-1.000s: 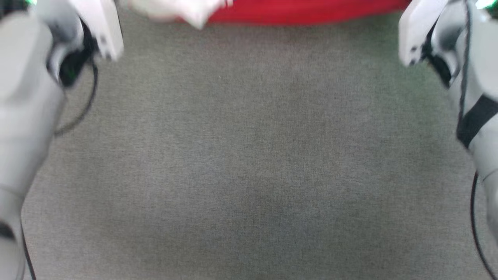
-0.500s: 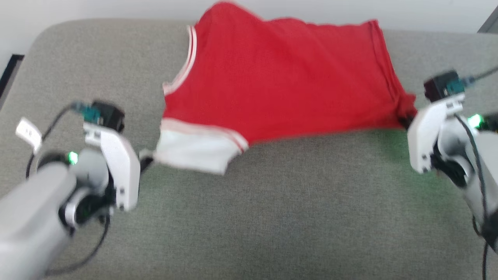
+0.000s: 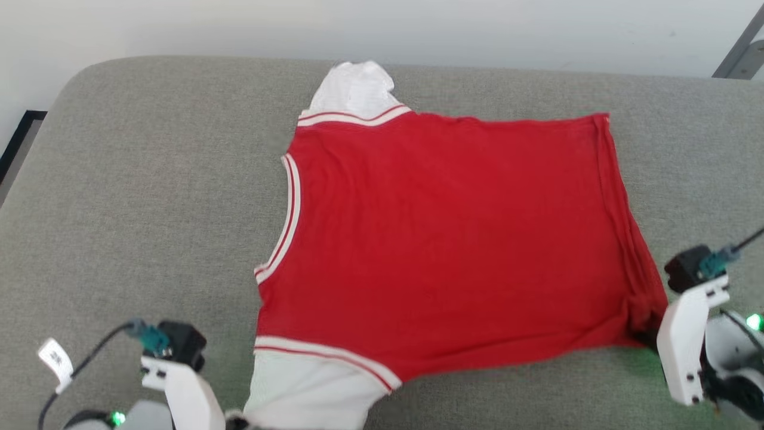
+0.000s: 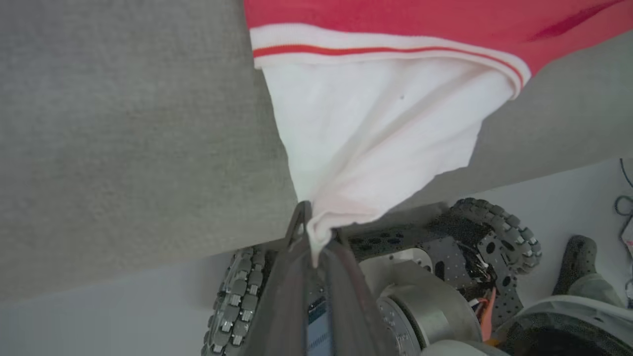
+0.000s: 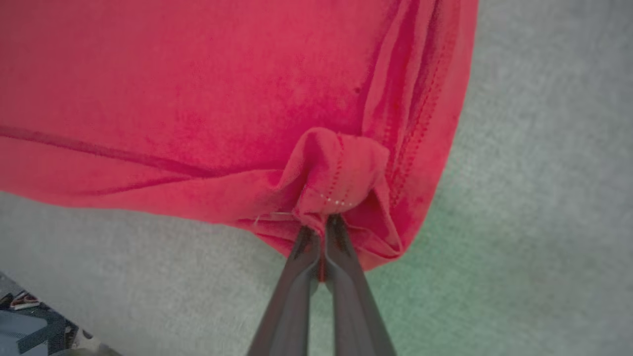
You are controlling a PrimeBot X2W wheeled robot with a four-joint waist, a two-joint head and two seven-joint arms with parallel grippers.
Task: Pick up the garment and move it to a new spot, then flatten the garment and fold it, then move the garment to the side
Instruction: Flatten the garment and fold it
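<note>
The garment (image 3: 447, 239), a red short-sleeved jersey with white-and-red trim, lies spread on the grey cushioned surface (image 3: 149, 179), plain red side up. No lettering shows. Its white sleeves sit at the far middle and near left. At the near left edge my left gripper (image 3: 234, 420) is shut on the white sleeve. The left wrist view has that cloth (image 4: 376, 128) bunched between the left gripper's (image 4: 314, 237) tips, just off the cushion's edge. My right gripper (image 3: 647, 337) is shut on the red hem corner. In the right wrist view the hem (image 5: 198, 89) is puckered at the right gripper's (image 5: 321, 222) tips.
A pale wall runs behind the cushion's far edge. A metal strut (image 3: 740, 54) stands at the far right and a dark frame (image 3: 18, 143) at the far left. Below the near edge are my wheeled base (image 4: 494, 247) and a dark shoe-like shape (image 4: 573, 267) on the pale floor.
The head camera has swung up from bare cushion to the whole jersey. Both grippers have kept their hold. The cloth now lies flatter, and its far white sleeve has come into sight.
</note>
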